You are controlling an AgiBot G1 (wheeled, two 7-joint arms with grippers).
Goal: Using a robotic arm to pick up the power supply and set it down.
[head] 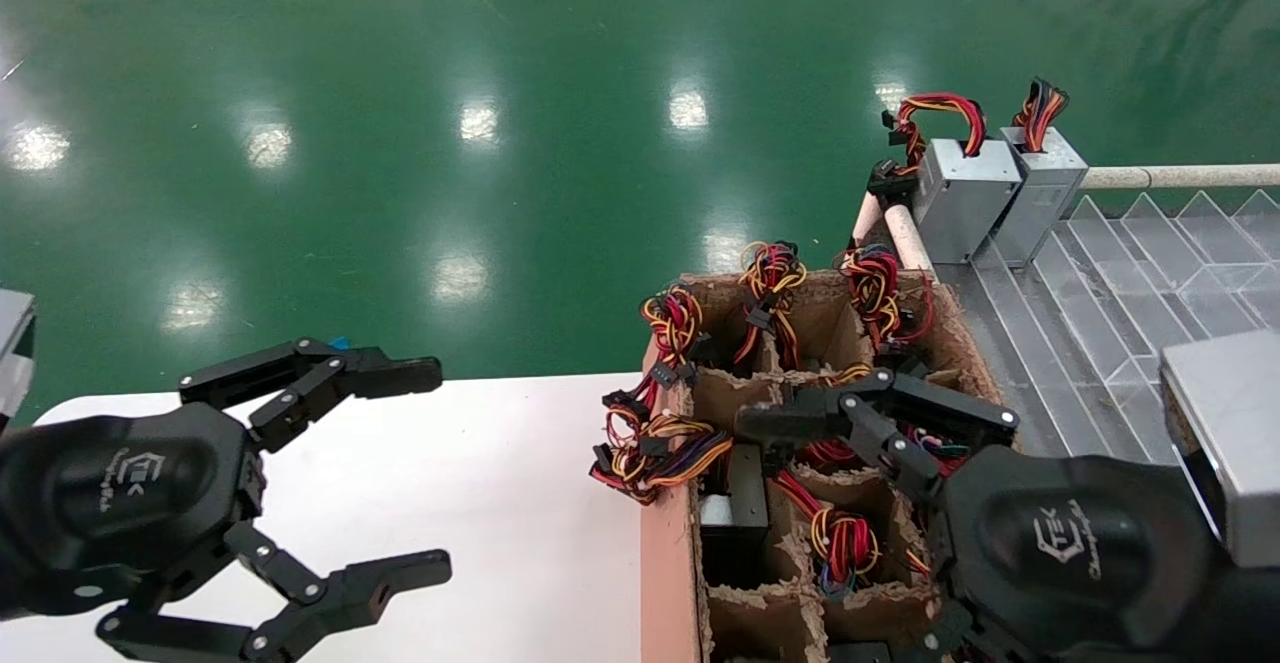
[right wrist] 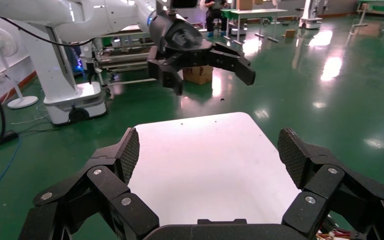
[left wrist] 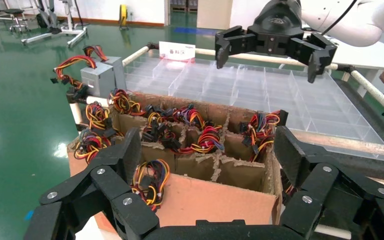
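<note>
Nothing in hand: no grip on the power supply [head: 1042, 198]. Stands upright well beyond the right gripper [head: 800, 533], farther from the robot and a little to that gripper's right, with a short tuft of red and orange wires on top. Sits at the far corner of the clear divided tray [head: 1100, 283], just beside the wider grey box [head: 960, 203] with the arching cable loop.

Hard to judge from this alone whether already set down there or not yet picked up. Reads most likely as set down, with more units waiting in the cardboard box [head: 665, 543] under their wire bundles [head: 660, 453].

As for the right gripper: spread wide, holding nothing, hovering above the box's middle cells. From the left wrist view, hangs clear above the box and tray, touching neither.

Off to its left, the left gripper [head: 425, 473]: also wide open and empty, parked over the white table [head: 500, 503].
</note>
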